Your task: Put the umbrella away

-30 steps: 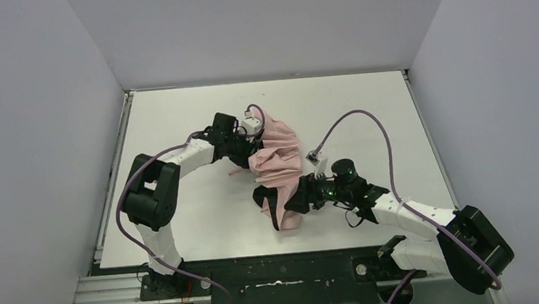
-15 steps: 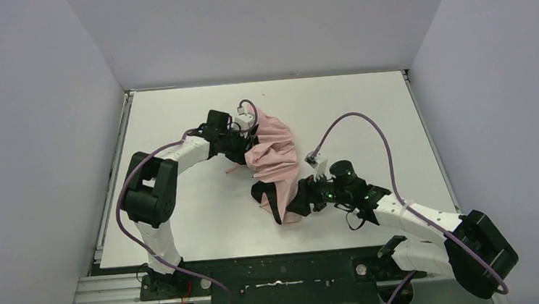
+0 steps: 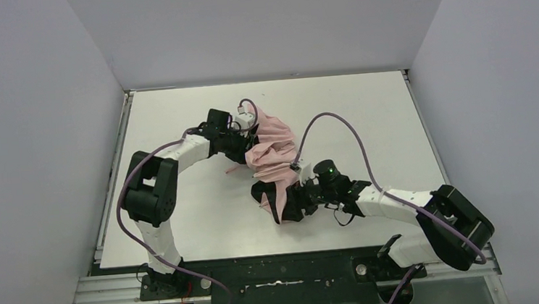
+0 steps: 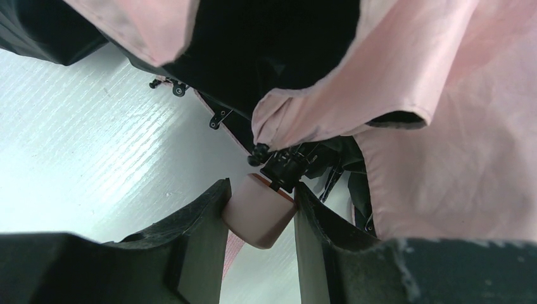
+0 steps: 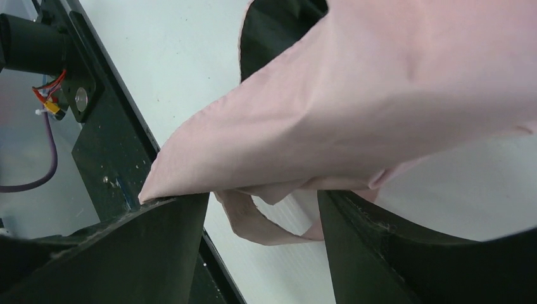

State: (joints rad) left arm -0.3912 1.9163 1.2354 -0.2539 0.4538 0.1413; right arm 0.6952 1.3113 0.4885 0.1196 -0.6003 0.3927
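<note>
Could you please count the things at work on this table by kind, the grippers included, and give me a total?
Pink umbrella: 1
Grippers: 2, the left gripper and the right gripper
Total: 3

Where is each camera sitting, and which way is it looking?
Top camera: high above and behind the arms, looking down on the table; the left arm, the right arm and the pink umbrella show.
Left wrist camera: on the left arm, looking along the left gripper, whose fingers pinch the umbrella's handle.
Right wrist camera: on the right arm, looking past the open right gripper at loose pink fabric and the table's near edge.
Shared: all three see the umbrella.
</note>
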